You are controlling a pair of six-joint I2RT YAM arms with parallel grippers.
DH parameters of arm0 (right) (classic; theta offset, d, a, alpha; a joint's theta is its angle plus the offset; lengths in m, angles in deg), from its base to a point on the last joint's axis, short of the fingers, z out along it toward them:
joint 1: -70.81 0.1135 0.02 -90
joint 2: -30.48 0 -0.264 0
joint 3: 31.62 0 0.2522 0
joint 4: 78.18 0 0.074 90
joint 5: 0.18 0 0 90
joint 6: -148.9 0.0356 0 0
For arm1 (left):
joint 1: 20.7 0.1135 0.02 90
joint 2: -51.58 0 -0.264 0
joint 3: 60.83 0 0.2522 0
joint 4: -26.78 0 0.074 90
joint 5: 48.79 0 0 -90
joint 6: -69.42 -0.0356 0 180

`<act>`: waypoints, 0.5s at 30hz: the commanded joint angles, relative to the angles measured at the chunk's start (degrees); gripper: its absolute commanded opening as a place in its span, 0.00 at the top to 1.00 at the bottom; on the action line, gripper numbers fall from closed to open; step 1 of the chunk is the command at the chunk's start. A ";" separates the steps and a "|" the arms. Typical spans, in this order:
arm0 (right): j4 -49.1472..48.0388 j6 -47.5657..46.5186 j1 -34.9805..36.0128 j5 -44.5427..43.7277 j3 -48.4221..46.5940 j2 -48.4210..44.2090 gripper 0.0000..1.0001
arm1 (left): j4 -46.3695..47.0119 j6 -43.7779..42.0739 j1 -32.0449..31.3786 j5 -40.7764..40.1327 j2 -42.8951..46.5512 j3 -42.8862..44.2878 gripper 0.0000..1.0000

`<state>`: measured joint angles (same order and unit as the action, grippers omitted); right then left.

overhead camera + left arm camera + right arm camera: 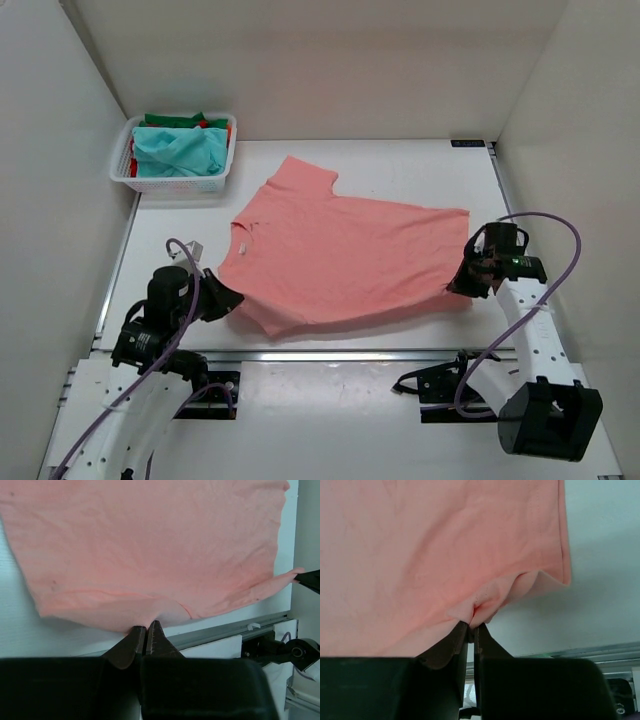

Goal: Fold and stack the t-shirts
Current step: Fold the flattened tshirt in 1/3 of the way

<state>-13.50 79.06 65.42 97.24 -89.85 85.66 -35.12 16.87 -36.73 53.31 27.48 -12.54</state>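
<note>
From above, the soft salmon-pink t-shirt [340, 255] lies spread and lightly creased on the white counter [420, 165], stretched between the left fingers [233, 298] and the right fingers [456, 289]. In the left wrist view, the dark tapered left fingers [146, 628] are pinched together on the shirt's edge, and the cloth puckers just beyond their tips. In the right wrist view, the right fingers [472, 626] are clamped on a bunched fold near the stitched hem corner.

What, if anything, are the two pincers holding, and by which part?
Both hold the pink shirt: the left pincer pinches its near edge at the collar end, the right pincer its near corner at the hem.
</note>
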 commanded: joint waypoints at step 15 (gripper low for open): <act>4.46 2.77 -5.86 -1.53 1.58 -0.15 1.00 | 17.90 -5.10 2.15 -0.14 -28.10 14.51 1.00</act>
<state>-9.94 80.35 60.68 96.52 -87.88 87.56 -22.64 14.80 -35.07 53.88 2.06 -1.35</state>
